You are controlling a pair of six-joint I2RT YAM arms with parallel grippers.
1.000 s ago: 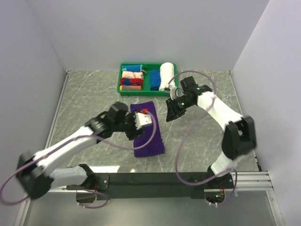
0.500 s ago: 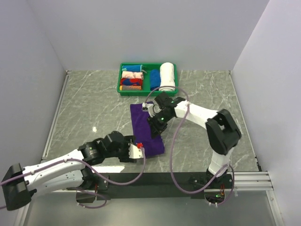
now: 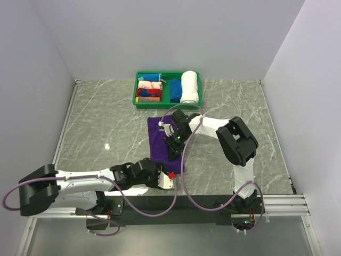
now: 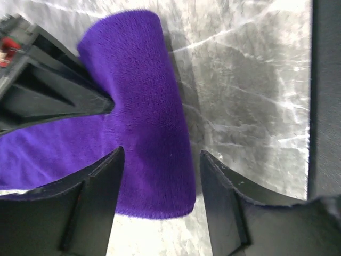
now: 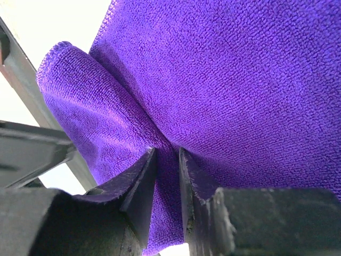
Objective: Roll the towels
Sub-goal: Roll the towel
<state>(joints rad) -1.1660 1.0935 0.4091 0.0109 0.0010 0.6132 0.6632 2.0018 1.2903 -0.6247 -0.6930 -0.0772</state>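
Note:
The deep-purple towel (image 3: 157, 136) lies on the marble table, its near end curled into a fold. My right gripper (image 3: 173, 146) is down on the towel's near half and is part open, with a ridge of the purple cloth (image 5: 213, 80) between its fingers (image 5: 139, 184). My left gripper (image 3: 170, 176) is at the towel's near end, open, with its jaws on either side of the folded edge (image 4: 144, 117) and not touching it. The right gripper's black fingers (image 4: 48, 98) show at the left of the left wrist view, pressed into the cloth.
A green tray (image 3: 136, 92) stands at the back of the table with a white roll (image 3: 189, 87), a blue towel (image 3: 174, 89) and coloured rolled cloths (image 3: 149, 88). The black front rail (image 3: 176, 202) runs close in front of the left gripper.
The left arm swung from above the towel's middle down to its near end. The right gripper came down onto the towel, still part open.

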